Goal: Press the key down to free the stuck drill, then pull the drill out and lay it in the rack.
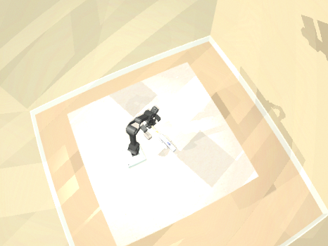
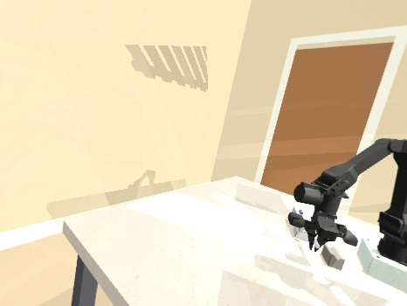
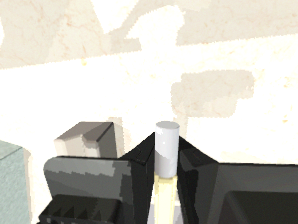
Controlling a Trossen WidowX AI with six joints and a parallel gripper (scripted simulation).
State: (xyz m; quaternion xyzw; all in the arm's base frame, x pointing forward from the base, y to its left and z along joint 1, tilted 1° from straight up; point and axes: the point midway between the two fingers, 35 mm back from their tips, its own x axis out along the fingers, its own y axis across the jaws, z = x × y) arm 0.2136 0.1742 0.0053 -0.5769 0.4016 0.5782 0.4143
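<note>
Wrist view: pincer (image 3: pixel 165 165) nearly closed, gripping the drill (image 3: pixel 166 147).

We see a dark grey arm (image 2: pixel 369 159) of blocky links with rounded joints, standing on a pale green base plate (image 2: pixel 371 262). Our gripper (image 3: pixel 165 160) has two black, wedge-shaped fingers.

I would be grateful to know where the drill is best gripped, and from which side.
By its round white shaft, with a finger on each side, coming in across its length from above. It is slim and straight, and the hand is shut on it exactly so.
</note>
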